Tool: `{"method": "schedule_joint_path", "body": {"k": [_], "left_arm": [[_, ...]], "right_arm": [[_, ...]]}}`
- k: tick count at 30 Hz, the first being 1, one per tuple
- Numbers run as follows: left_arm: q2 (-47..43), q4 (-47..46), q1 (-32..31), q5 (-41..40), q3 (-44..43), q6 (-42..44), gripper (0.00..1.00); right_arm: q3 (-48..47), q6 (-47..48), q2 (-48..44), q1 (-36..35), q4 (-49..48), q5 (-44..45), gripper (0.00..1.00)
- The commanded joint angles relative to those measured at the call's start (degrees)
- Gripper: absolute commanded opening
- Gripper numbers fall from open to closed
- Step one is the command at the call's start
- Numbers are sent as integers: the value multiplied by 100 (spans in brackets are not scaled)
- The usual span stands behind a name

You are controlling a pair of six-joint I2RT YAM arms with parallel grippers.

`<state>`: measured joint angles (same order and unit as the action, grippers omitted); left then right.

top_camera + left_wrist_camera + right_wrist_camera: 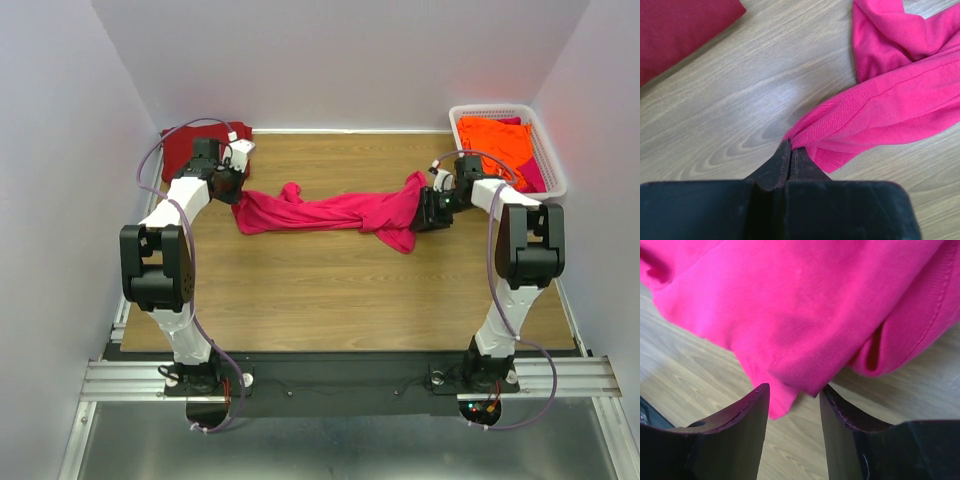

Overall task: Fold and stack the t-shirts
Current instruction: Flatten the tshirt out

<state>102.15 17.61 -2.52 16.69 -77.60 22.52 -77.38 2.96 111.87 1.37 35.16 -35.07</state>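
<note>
A folded maroon t-shirt (190, 148) lies at the far left corner of the desk (330, 290). The left arm (180, 205) reaches forward, elbow high, its left pincer (791, 150) clamped on the left end of the pink t-shirt (330, 212), roped across the desk. The right arm (500, 200) bends inward; the right pincer (794, 388) stands half open, the shirt's right end loose between its jaws. Orange t-shirts (492, 140) lie in the white basket (556, 180), far right.

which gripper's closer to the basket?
Right. The right gripper sits just left of the basket, at one end of the pink shirt; the left gripper is across the table, pinching the other end.
</note>
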Motion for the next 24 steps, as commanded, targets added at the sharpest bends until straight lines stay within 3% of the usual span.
{"method": "schedule_joint_path", "body": {"k": [1, 3, 5, 8, 19, 24], "left_arm": [[-108, -29, -2, 159, 26, -38, 0], [-108, -29, -2, 177, 26, -38, 0], [-116, -3, -2, 168, 17, -38, 0], [-186, 67, -2, 142, -9, 33, 0], [-968, 691, 6, 124, 307, 849, 0], [-1592, 1691, 6, 395, 710, 2122, 0]], "right_arm": [[-92, -147, 71, -58, -395, 185, 49], [-189, -225, 63, -58, -422, 71, 45], [-312, -279, -16, -58, -422, -35, 16], [-365, -287, -393, -58, -387, -35, 2], [-207, 292, -2450, 118, 430, 869, 1], [3, 477, -3118, 118, 1079, 958, 1]]}}
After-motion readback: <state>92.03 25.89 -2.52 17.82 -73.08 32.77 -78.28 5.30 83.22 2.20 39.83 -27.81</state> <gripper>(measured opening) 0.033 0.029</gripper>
